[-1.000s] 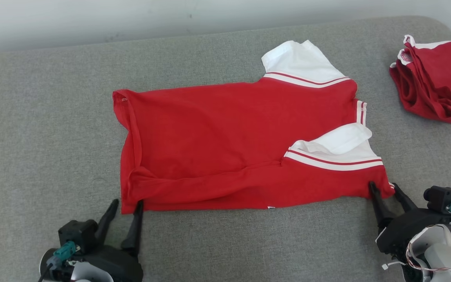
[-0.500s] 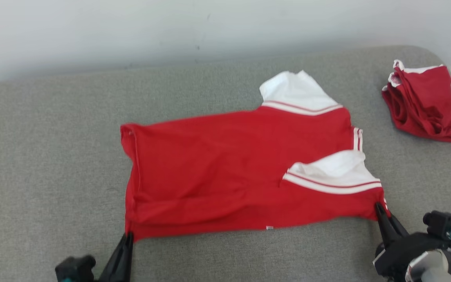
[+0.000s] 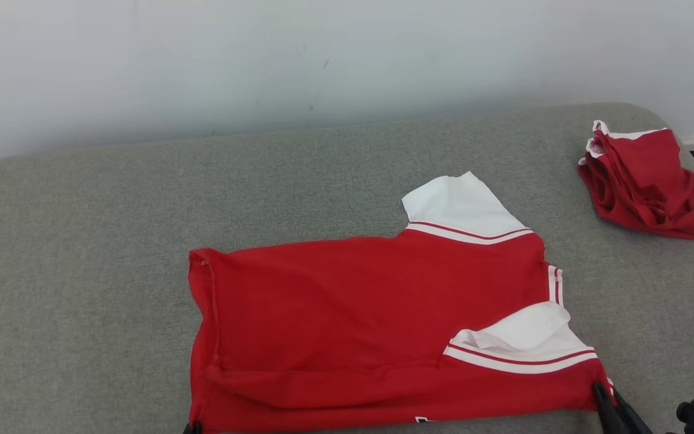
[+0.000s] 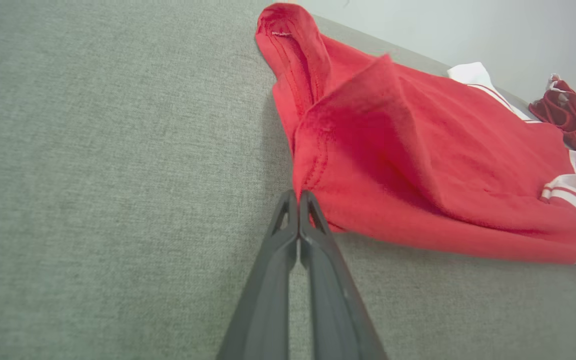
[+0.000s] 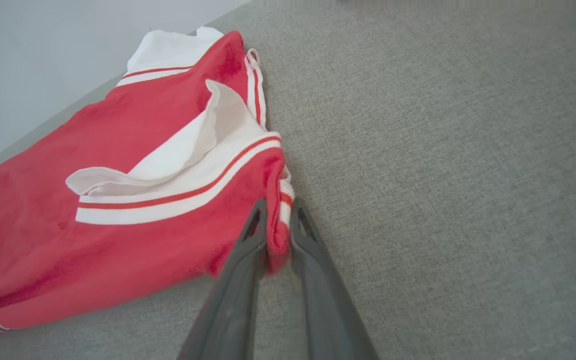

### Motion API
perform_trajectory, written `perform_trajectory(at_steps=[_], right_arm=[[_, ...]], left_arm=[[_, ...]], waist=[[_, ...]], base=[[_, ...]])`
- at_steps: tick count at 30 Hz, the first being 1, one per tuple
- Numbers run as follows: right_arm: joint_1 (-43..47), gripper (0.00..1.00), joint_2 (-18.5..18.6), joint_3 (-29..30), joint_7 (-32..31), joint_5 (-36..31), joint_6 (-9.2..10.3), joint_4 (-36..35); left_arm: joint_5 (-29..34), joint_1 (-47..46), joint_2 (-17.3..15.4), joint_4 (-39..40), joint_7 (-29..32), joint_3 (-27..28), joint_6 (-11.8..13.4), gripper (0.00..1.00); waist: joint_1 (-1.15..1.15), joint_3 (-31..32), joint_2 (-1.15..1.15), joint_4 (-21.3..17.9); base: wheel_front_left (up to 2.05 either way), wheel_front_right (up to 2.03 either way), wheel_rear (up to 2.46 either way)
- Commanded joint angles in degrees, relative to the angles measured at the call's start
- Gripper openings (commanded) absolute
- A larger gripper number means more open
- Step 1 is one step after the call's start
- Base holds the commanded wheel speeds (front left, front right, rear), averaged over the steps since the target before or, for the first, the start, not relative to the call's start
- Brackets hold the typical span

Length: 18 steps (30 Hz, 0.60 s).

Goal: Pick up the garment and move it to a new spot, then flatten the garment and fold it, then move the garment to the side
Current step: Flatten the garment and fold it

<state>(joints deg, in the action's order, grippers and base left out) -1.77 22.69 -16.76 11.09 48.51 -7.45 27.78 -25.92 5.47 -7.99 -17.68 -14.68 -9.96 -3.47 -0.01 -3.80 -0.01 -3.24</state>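
The garment point(image 3: 353, 313), a red shirt with white sleeves and striped trim, lies spread on the grey padded surface point(image 3: 82, 271) with its back up. My left gripper point(image 3: 191, 428) is at the near left hem corner. In the left wrist view the left gripper point(image 4: 298, 195) is shut, its tips pinching the hem of the garment point(image 4: 418, 150), which tents up behind them. My right gripper point(image 3: 606, 398) is at the near right corner. The right wrist view shows the right gripper point(image 5: 278, 207) shut on the near right corner of the garment point(image 5: 118, 240).
Another bunched red garment point(image 3: 648, 181) with white edging sits at the far right, close to the surface's rounded right edge. A pale wall point(image 3: 323, 54) runs behind. Open grey surface lies left of and behind the shirt.
Both grippers went from open, astride the shirt's near corners, to shut on them. The head camera has shifted, so the shirt now sits lower in its view.
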Motion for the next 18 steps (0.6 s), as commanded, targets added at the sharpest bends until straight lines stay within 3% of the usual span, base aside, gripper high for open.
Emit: perform_trajectory(at_steps=[1, 2, 12, 18], right_arm=[[0.86, 1.0, -0.63, 0.85, 0.02, -0.96, -0.03, -0.75], [1.0, 1.0, -1.03, 1.46, -0.14, -1.42, -0.03, -1.33], [1.33, 1.0, -3.05, 8.18, 1.76, -11.09, -0.03, -8.86], [0.57, 1.0, -6.18, 11.3, 3.13, -19.25, -0.03, -14.99]], left_arm=[[-0.14, 0.76, 0.01, 0.45, -0.15, 0.28, 0.51, 0.95], [0.36, 0.8, -0.07, 0.59, -0.21, 0.19, 0.69, 1.0], [3.26, -0.77, -0.36, 6.33, -0.51, 3.61, 1.95, 1.0], [8.65, -2.46, -0.31, 11.28, -0.48, 6.41, 2.57, 1.0]], waist=[[0.01, 0.33, 0.01, -0.14], [0.01, 0.5, 0.01, -0.21], [0.01, 2.77, 0.01, -0.56], [0.01, 3.73, 0.01, -0.52]], base=[[0.0, 0.0, 0.0], [0.0, 0.0, 0.0], [0.0, 0.0, 0.0], [0.0, 0.0, 0.0]])
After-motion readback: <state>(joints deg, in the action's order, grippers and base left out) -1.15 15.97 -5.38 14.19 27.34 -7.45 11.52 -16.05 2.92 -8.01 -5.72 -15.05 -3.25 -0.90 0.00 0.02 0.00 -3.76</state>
